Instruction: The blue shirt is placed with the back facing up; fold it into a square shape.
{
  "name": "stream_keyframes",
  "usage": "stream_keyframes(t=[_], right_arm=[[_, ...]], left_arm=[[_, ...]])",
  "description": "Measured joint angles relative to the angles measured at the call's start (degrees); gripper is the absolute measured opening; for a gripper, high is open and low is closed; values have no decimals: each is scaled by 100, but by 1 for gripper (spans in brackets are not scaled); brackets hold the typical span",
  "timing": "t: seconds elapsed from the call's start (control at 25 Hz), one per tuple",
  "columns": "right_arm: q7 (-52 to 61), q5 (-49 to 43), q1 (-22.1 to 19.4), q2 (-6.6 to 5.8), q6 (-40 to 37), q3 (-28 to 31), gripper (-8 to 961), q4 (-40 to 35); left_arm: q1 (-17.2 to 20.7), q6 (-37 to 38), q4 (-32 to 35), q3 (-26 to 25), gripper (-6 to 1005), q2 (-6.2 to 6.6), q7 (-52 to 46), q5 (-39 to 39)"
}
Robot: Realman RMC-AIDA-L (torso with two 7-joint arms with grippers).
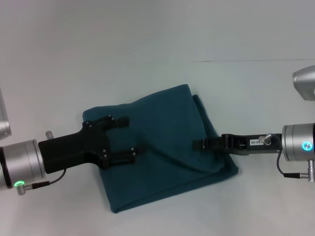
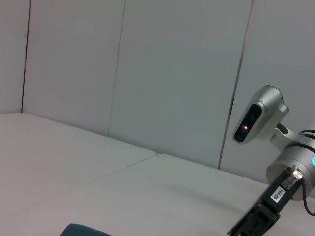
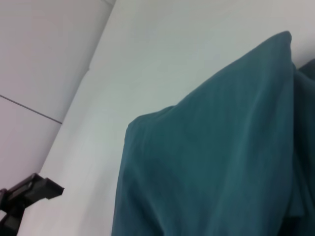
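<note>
White surface (image 1: 157, 29): carries the whole scene, pale and plain.

Blue shirt (image 1: 162, 147): lies at the middle of the surface, already folded into a rough four-sided bundle, plain side up, with no lettering showing. The far right corner is loose and layered. It looks soft, light and limp, so it should sag and crease wherever lifted; a hold on a doubled edge or corner seems best, through all layers at once.

Left pincer (image 1: 124, 138): reaches in from the left, above the shirt's left part, its two black fingers spread wide and holding nothing.

Right pincer (image 1: 198, 144): comes in from the right at the shirt's right edge; whether it is spread or closed cannot be told. A small white label on its body bears a printed number.
</note>
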Motion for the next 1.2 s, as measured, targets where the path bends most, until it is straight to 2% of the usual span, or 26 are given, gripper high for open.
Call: stream_keyframes(t=[0.32, 0.68, 0.88, 1.2], right_arm=[[12, -23, -1, 6, 12, -35, 638, 20], [-57, 15, 28, 76, 126, 5, 637, 2], [-144, 4, 12, 84, 254, -16, 514, 16], [-410, 126, -61, 85, 270, 32, 172, 21]], left_arm=[[-24, -2, 0, 0, 879, 0, -2, 0], [-75, -2, 1, 0, 878, 8, -2, 0], [-81, -2, 1, 0, 878, 8, -2, 0], [-89, -9, 1, 0, 878, 1, -14, 0]])
